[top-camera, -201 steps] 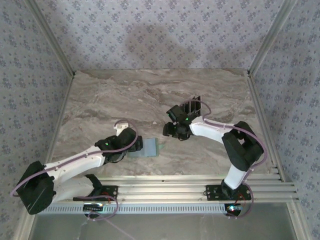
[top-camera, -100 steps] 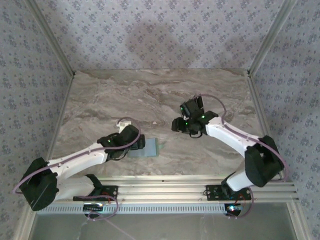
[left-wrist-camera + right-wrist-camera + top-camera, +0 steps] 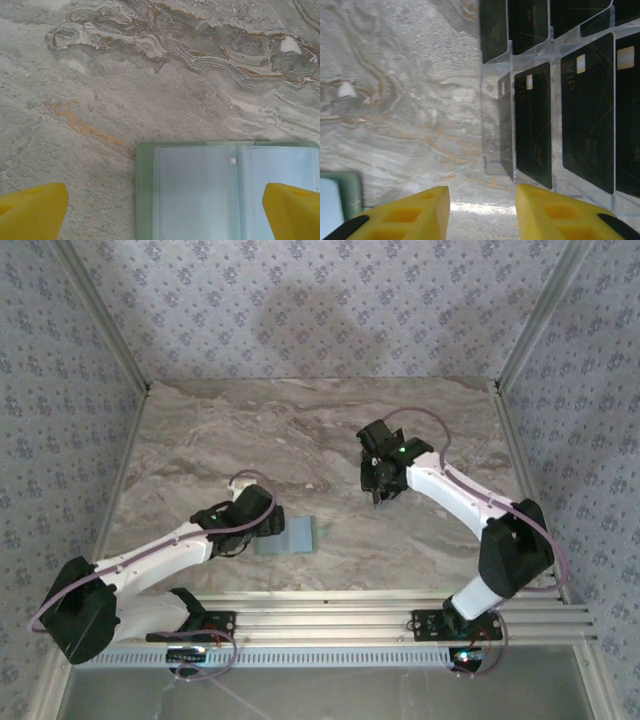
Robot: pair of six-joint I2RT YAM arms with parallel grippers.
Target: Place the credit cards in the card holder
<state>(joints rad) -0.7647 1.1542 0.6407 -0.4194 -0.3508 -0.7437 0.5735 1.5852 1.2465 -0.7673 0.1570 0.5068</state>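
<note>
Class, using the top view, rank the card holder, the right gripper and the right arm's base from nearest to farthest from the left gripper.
1. card holder, just beside the left gripper.
2. right gripper, mid-table, farther right.
3. right arm's base, near edge, right.

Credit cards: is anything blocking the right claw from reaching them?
Nothing loose does. The right gripper is right beside the credit cards. The cards sit in a clear plastic rack, whose dividers run between them.
</note>
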